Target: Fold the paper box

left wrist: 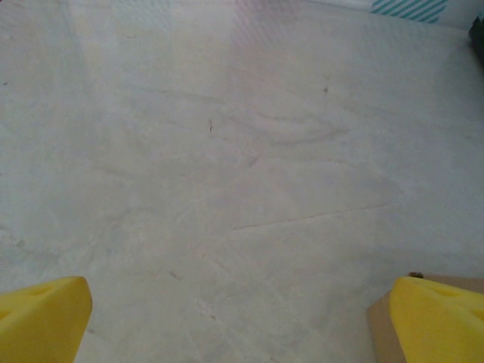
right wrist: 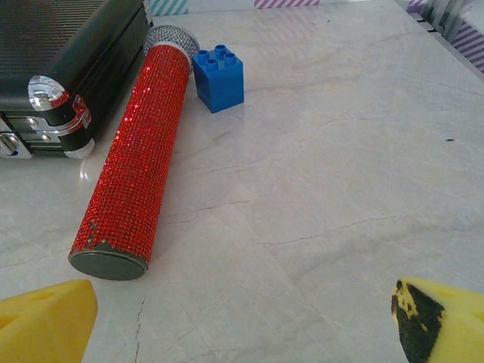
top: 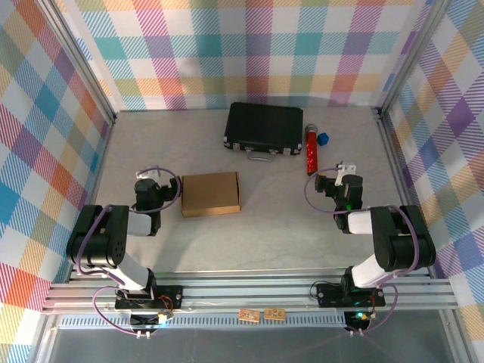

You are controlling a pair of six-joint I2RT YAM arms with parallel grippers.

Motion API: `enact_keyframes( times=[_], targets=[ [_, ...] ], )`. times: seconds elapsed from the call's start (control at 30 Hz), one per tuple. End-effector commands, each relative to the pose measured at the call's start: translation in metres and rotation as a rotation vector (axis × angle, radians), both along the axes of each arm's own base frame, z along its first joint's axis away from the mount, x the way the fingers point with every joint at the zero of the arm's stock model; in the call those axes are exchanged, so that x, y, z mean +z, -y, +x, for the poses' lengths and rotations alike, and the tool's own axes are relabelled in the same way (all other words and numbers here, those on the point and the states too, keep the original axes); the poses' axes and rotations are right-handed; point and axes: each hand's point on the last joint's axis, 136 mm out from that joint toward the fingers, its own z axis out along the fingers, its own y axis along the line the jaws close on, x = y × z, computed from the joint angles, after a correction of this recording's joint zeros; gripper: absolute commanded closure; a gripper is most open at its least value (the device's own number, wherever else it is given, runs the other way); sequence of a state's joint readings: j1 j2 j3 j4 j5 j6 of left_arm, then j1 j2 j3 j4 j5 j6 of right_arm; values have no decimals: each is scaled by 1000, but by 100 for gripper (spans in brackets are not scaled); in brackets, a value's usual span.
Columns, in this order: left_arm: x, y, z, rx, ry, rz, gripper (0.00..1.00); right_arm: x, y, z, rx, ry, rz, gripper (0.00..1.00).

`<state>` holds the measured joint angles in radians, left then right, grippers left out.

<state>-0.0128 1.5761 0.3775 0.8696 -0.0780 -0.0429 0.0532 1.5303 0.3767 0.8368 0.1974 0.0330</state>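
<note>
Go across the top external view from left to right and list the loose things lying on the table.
paper box → black case → red glitter microphone → blue block

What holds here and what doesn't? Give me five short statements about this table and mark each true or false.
1. The left gripper and the right gripper are both open and hold nothing. True.
2. The red microphone lies between the black case and the blue block. True.
3. The black case stands open. False: its lid is shut and it lies flat.
4. The cardboard box lies on the table beside the left gripper. True.
5. The blue block sits on top of the cardboard box. False: it sits on the table next to the microphone's head.
</note>
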Motion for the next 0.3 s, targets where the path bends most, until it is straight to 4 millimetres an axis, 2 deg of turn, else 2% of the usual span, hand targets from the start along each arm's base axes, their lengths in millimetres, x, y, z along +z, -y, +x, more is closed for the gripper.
enact_keyframes(
  times=[0.0, 0.27],
  targets=[
    [11, 7, 7, -39, 39, 8, 0, 11, 3, 6, -15, 42, 11, 1],
    [10, 7, 7, -37, 38, 11, 0, 12, 2, 7, -14, 42, 12, 1]
  ],
)
